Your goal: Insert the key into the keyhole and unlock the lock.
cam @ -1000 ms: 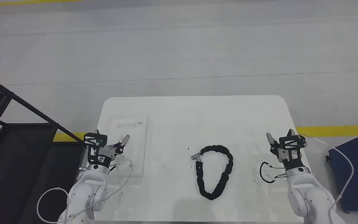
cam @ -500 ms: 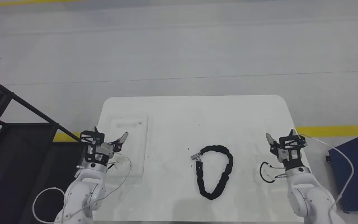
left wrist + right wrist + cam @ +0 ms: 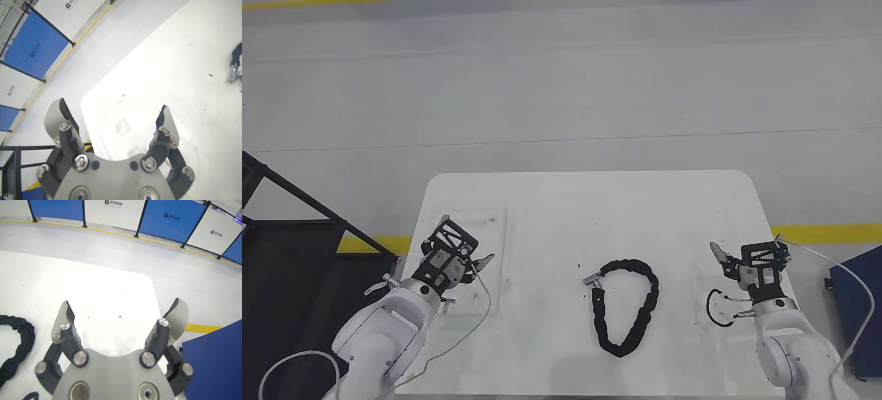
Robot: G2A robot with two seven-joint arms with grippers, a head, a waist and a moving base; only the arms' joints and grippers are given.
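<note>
Table [image 3: 692,230]; lock [image 3: 236,56] cut off, L wrist

**Operator:** What sort of place am I working in?

**Spotter:** You're in a fenced bay of a large industrial hall, the kind used as a robot test lab. Look past your table and you get a wide, smooth, pale grey floor [image 3: 562,90] with yellow lines [image 3: 113,233] painted along it, like factory walkway markings.

**Operator:** And what's around me?

**Spotter:** Your bay is bounded by a fence of blue panels [image 3: 170,220] and white panels [image 3: 113,213], set between black posts [image 3: 140,219] and following the yellow line. Your plain white table [image 3: 572,210] stands on the open floor, and there is a black metal frame [image 3: 302,197] near one side of it.
</note>
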